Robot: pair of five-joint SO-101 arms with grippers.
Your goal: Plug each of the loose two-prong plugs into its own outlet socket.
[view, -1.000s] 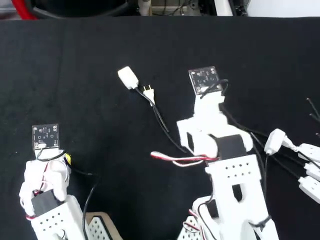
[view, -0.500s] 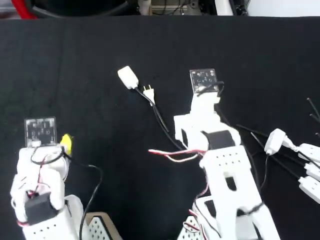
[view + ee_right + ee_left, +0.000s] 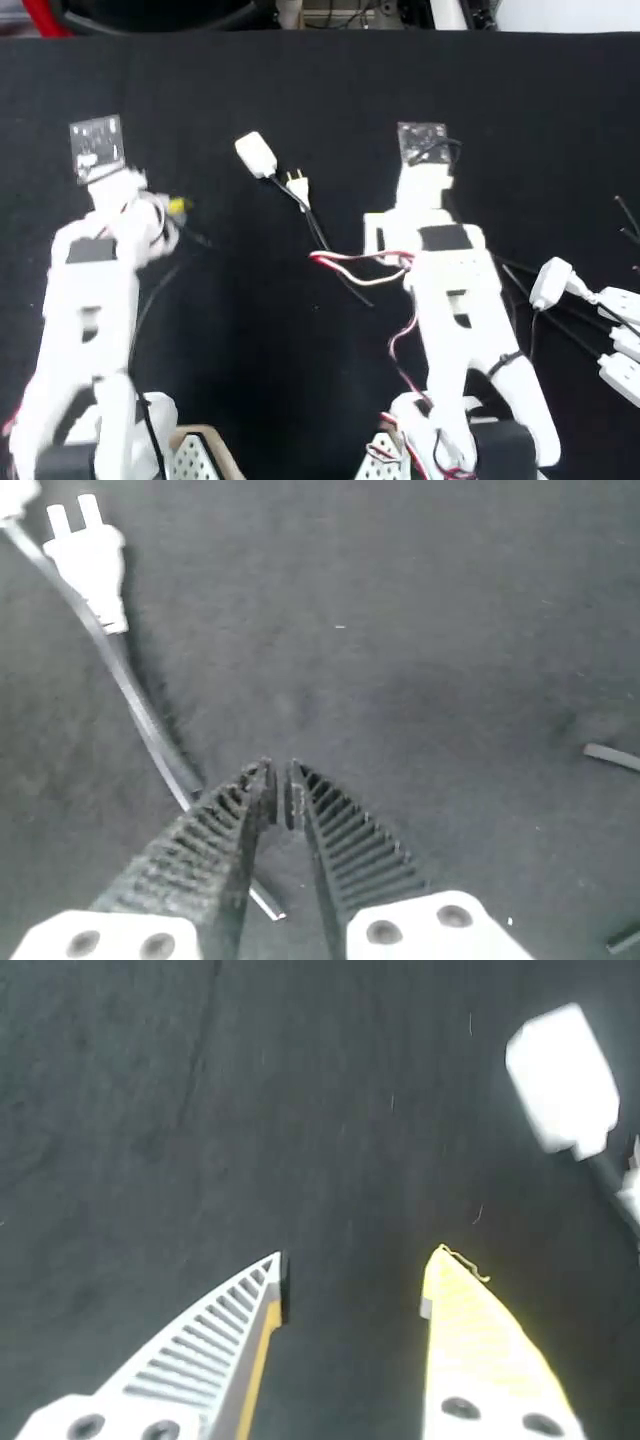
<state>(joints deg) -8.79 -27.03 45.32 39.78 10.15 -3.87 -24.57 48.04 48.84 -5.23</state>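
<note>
Partly open, the left gripper [image 3: 358, 1258] hangs over matte black cloth [image 3: 150, 1110], while the ribbed right gripper [image 3: 280, 775] sits pinched together, empty.

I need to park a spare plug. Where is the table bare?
Bare table lies between the left arm and right arm, nearside of the plug cable. The far strip is free too. The right edge is crowded: sockets, white adapter.

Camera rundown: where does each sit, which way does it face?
High: fixed above, looking down on table; left arm and right arm show.
Left wrist: on left arm, faces table past open left gripper, toward socket block.
Right wrist: on right arm, faces table past shut right gripper, toward plug.
Shared: high view shows socket block and plug.
</note>
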